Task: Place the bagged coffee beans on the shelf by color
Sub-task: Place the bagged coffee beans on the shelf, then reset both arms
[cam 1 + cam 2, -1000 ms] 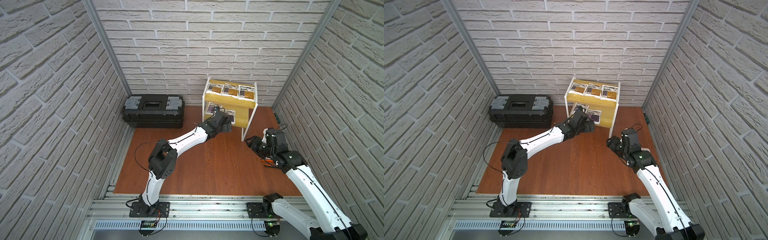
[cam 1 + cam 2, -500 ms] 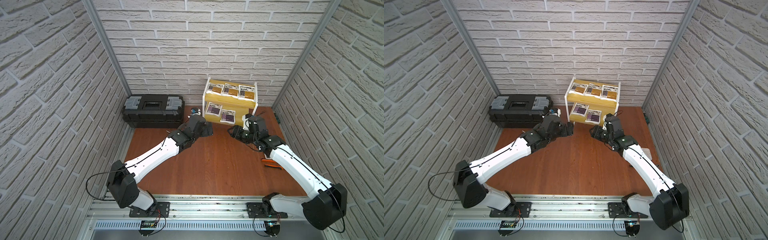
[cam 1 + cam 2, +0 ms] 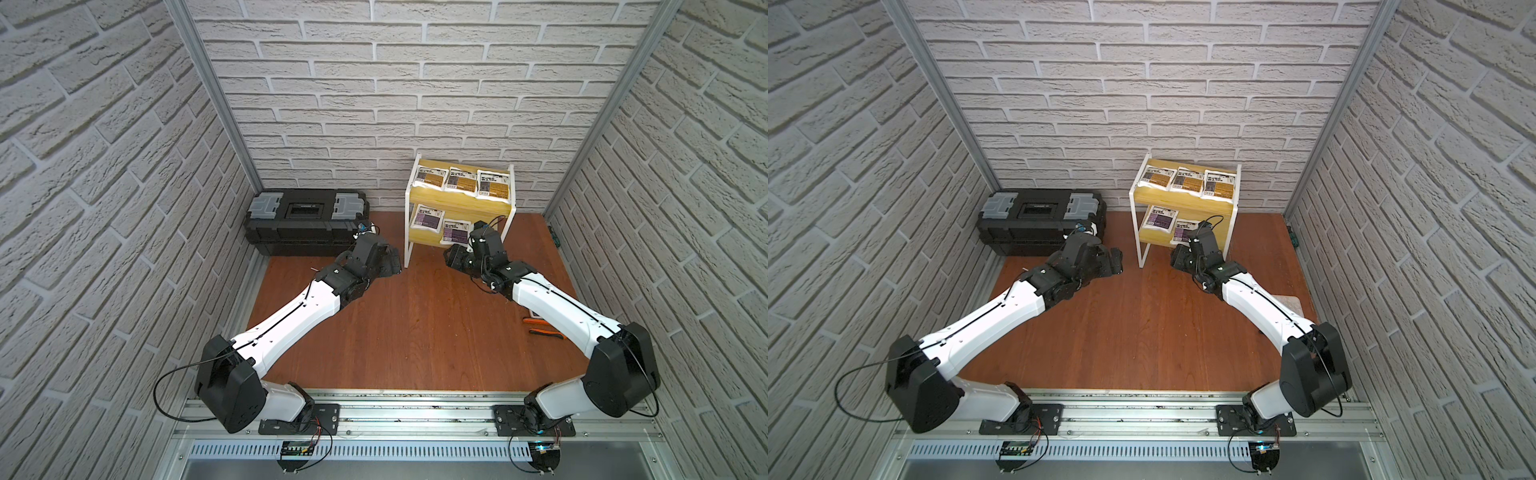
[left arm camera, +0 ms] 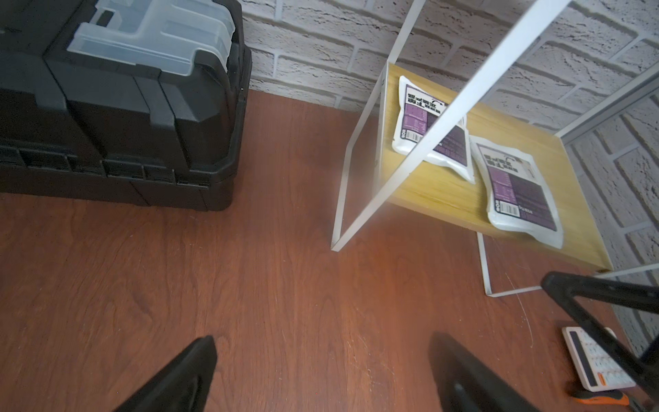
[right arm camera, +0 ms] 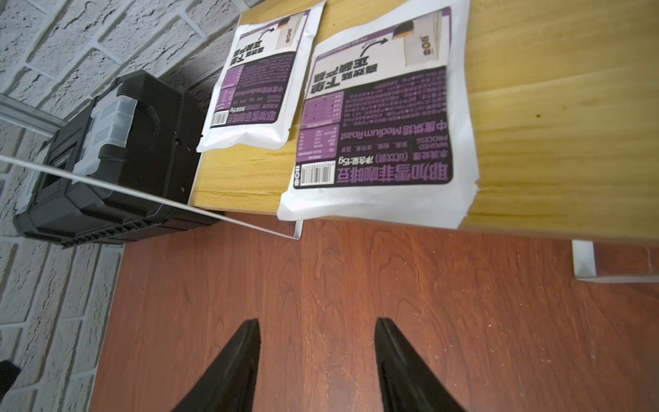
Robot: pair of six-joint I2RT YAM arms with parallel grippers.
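Evidently three mustard-labelled white pouches [image 3: 457,181] are shelved above, two purple-labelled white pouches [image 5: 378,117] below, on the yellow-boarded white-framed shelf [image 3: 457,204] at twelve o'clock from the right tool [image 5: 318,321]. Light, limp, slippery handling is expected; a sealed edge is best pinched. Both it and the left tool [image 4: 324,339] are spread, empty.

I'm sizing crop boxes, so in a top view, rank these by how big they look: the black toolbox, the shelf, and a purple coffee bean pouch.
1. shelf, largest
2. black toolbox, somewhat smaller
3. purple coffee bean pouch, by far the smallest
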